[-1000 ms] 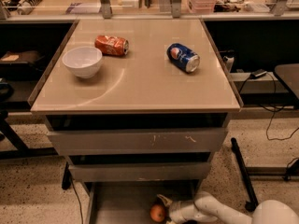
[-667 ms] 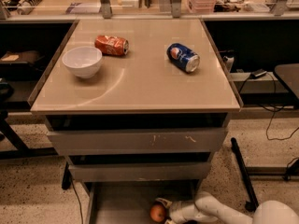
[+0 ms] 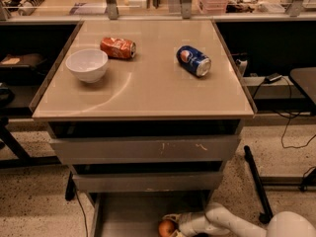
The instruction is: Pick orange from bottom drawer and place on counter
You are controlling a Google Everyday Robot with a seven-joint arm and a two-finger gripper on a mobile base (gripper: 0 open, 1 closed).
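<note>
The bottom drawer [image 3: 123,216] is pulled open at the foot of the cabinet and its grey floor shows. The orange [image 3: 167,227] lies at the drawer's right side, near the frame's bottom edge. My gripper [image 3: 171,224] reaches in from the right on a white arm and sits right at the orange, with a finger curving over its top. The beige counter [image 3: 148,90] is the cabinet's top, above the two closed upper drawers.
On the counter lie a white bowl [image 3: 87,64] at the left, a crushed red-orange can [image 3: 118,48] behind it and a blue soda can [image 3: 193,60] on its side at the right. A black desk leg [image 3: 256,184] and cables run along the floor at the right.
</note>
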